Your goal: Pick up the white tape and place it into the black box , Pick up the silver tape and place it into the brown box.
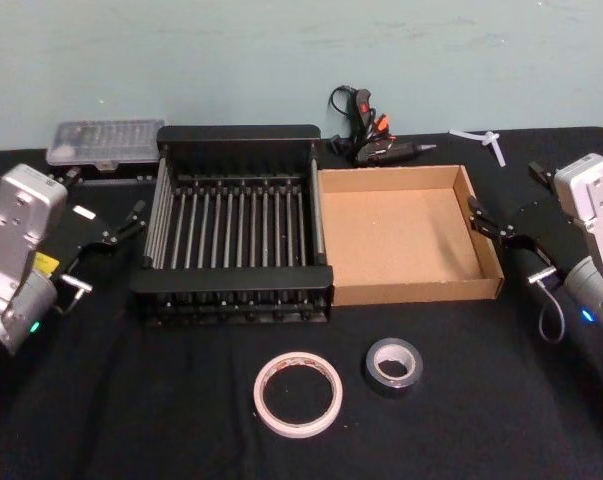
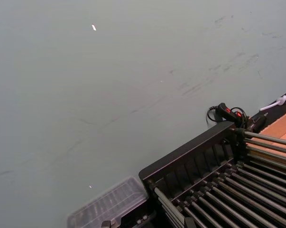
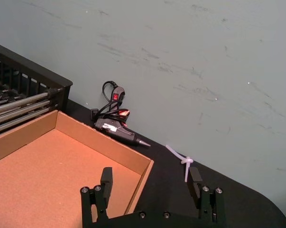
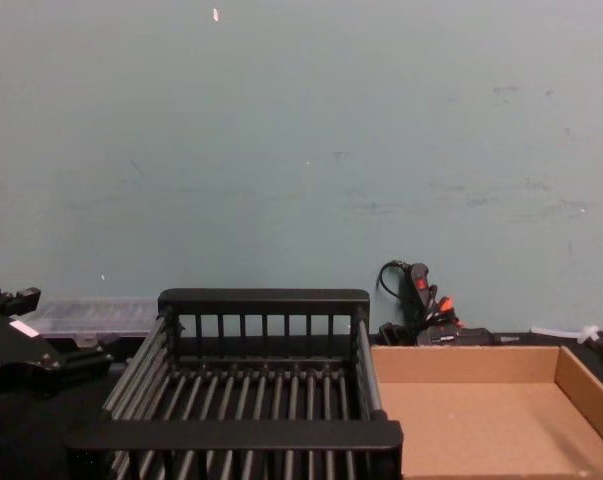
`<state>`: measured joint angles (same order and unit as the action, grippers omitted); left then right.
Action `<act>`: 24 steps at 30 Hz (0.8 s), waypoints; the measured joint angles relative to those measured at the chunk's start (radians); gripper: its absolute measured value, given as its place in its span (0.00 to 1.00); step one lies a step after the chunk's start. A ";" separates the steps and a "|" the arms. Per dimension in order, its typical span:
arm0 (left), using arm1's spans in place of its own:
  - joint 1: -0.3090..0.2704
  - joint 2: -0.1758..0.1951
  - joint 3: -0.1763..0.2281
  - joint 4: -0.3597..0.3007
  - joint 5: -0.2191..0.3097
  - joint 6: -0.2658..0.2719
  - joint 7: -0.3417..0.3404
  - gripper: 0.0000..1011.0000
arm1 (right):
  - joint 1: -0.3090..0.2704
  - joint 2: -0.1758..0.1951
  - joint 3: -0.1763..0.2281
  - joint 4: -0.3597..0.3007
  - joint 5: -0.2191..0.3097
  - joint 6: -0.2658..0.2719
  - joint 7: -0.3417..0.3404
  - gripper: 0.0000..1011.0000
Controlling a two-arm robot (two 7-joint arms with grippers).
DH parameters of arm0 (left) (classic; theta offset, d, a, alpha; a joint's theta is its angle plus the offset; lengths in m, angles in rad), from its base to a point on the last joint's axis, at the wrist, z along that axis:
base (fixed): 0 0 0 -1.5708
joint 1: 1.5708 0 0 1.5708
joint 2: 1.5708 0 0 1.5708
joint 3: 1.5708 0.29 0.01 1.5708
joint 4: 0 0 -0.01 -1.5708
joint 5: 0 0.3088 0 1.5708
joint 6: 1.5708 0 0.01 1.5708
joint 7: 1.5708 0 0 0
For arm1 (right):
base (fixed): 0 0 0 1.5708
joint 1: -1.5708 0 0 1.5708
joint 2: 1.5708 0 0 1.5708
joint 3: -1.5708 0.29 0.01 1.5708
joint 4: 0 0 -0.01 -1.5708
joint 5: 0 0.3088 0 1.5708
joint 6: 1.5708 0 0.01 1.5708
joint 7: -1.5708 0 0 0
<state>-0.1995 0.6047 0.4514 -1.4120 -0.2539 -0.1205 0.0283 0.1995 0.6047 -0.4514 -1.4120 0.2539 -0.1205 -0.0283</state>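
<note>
Two rolls lie on the black cloth near me in the head view: the white tape (image 1: 298, 393) on the left and the silver tape (image 1: 393, 364) just to its right, a little apart. Both lie flat with the hole up, so I think a gripper can come down from above and pinch one side of the ring. Behind them stand the black box (image 1: 235, 222) and the brown box (image 1: 409, 235), side by side and touching, each with nothing inside. They sit close behind the rolls, so I judge each carry will be short. My left gripper (image 1: 123, 228) waits by the left side of the black box with its fingers spread and nothing in them. My right gripper (image 1: 493, 225) waits by the right wall of the brown box, also spread and holding nothing.

In the left wrist view I see the far corner of the black box (image 2: 190, 156) and a clear plastic case (image 2: 109, 204) to the left of it.

In the right wrist view the right gripper (image 3: 151, 183) hangs over the brown box's far right corner (image 3: 138, 164), fingers wide apart. A glue gun (image 3: 116, 126) lies by the wall.

In the chest view the black box (image 4: 264, 300) and brown box (image 4: 471, 355) stand in front of me. No roll has been moved yet.
</note>
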 joint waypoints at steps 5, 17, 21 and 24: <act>0.000 0.000 0.000 0.000 0.000 0.000 0.000 0.99 | 0.000 0.000 0.000 0.000 0.000 0.000 0.000 0.99; 0.000 0.000 0.000 0.000 0.000 0.000 0.000 0.99 | 0.000 0.000 0.000 0.000 0.000 0.000 0.000 0.99; 0.000 0.000 0.000 0.000 0.000 0.000 0.000 0.99 | 0.000 0.000 0.000 0.000 0.000 0.000 0.000 0.99; 0.000 0.000 0.000 0.000 0.000 0.000 0.000 0.99 | 0.000 0.000 0.000 0.000 0.000 0.000 0.000 0.99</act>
<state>-0.1995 0.6047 0.4514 -1.4120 -0.2539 -0.1205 0.0283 0.1995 0.6046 -0.4514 -1.4120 0.2539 -0.1205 -0.0283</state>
